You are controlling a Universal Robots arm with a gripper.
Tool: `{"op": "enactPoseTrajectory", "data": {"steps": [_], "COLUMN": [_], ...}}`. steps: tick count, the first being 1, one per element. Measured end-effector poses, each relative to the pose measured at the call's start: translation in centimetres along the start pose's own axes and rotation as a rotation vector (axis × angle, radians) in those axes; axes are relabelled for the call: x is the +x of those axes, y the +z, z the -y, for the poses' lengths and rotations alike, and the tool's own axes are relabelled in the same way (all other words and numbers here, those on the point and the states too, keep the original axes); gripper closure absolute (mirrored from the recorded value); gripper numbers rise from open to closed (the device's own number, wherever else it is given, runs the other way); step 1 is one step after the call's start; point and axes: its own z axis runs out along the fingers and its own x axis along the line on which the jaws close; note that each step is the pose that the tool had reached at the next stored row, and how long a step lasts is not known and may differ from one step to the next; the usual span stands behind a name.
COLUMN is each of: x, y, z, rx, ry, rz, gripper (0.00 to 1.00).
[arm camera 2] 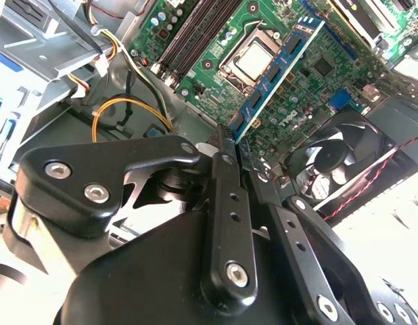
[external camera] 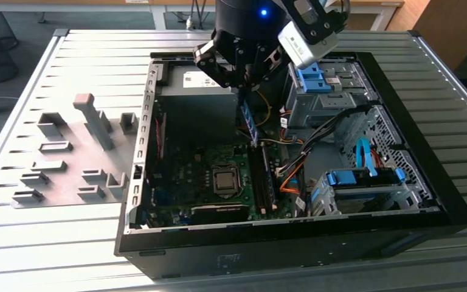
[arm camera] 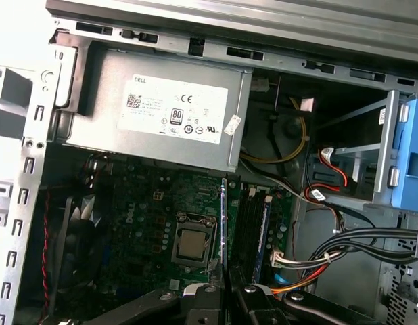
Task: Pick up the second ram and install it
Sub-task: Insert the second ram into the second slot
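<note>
Installation is underway: the gripper (external camera: 248, 100), upper centre of the exterior view, is carrying the second ram (external camera: 250, 121) edge-down over the motherboard (external camera: 193, 176) inside the open computer case (external camera: 315, 234). Its jaws are pinched narrow on the stick's upper end, seen in both wrist views as a thin blue board (arm camera 2: 276, 74) (arm camera: 224, 217). It is hanging just above the black memory sockets (external camera: 262, 179) beside the processor (external camera: 225, 180). Seating likely calls for exact alignment with a free socket, then a straight press down.
</note>
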Motion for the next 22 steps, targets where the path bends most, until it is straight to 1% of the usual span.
{"op": "enactPoseTrajectory", "data": {"steps": [19,20,22], "x": [0.0,0.0,-0.01], "y": [0.0,0.0,0.03], "z": [0.0,0.0,0.0], "rx": [-0.0004,-0.0002,0.0004], "ry": [-0.013,-0.012,0.013], "rz": [-0.0004,-0.0005,0.0004], "gripper": [0.86,0.86,0.86]}}
